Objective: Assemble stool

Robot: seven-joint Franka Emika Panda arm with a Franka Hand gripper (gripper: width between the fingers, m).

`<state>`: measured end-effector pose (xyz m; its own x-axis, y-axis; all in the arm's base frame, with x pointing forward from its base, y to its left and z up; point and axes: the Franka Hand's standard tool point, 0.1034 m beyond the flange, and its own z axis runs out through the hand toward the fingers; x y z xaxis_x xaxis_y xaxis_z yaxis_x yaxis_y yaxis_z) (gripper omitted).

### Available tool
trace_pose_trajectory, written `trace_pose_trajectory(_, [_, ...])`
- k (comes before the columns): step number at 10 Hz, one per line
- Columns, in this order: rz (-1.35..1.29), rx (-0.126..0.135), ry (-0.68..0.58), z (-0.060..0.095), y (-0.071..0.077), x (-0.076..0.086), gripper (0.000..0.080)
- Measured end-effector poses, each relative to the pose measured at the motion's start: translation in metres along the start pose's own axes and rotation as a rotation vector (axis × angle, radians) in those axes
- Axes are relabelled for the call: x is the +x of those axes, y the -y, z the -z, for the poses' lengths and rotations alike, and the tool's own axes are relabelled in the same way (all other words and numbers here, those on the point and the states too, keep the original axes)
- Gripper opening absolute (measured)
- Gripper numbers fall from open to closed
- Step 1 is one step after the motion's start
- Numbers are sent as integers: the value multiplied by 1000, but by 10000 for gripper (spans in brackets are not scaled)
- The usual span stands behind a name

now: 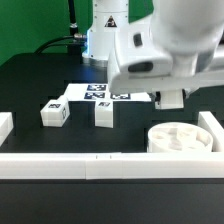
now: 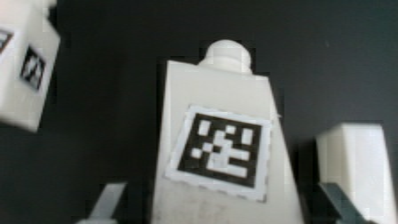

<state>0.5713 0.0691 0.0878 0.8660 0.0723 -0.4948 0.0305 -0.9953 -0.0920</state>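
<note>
My gripper (image 2: pixel 228 205) is shut on a white stool leg (image 2: pixel 221 120). The leg stands lengthwise between my two fingers (image 2: pixel 111 200). It carries a black-and-white tag, and its rounded peg end points away from the wrist. In the exterior view the gripper (image 1: pixel 170 97) hangs above the table, just behind the round seat (image 1: pixel 180 137), which lies flat at the front right. Two more legs (image 1: pixel 52 113) (image 1: pixel 103 113) lie on the dark table at the exterior view's left. Another tagged leg (image 2: pixel 22 70) shows at the edge of the wrist view.
The marker board (image 1: pixel 100 92) lies behind the two loose legs. White border rails run along the front (image 1: pixel 100 165), the left (image 1: pixel 5 128) and the right (image 1: pixel 212 128). The arm's large white body fills the upper right of the exterior view.
</note>
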Motion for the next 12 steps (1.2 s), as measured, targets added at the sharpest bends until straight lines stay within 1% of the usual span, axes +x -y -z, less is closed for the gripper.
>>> trace_pose_trajectory(1, [-1,-1,-47,10,0,-2,325])
trace_pose_trajectory(2, [-1,-5,-160,13,0,9,325])
trace_pose_trajectory(3, [-2,-9,-228,12,-1,8,325])
trace_pose_trajectory(4, [-3,-11,-259,10,-1,6,325])
trace_pose_trajectory(5, [5,-21,-356,16,-1,16,325])
trace_pose_trajectory(6, [43,-58,-459,22,2,21,325])
trace_pose_trajectory(7, [64,-75,-518,31,7,19,325])
trace_pose_trajectory(8, [63,-69,-582,42,10,21,325])
trace_pose_trajectory(9, [53,-58,-669,48,9,25,325])
trace_pose_trajectory(11, [59,-59,-797,47,8,30,325])
trace_pose_trajectory(12, [71,-64,-875,47,8,31,325])
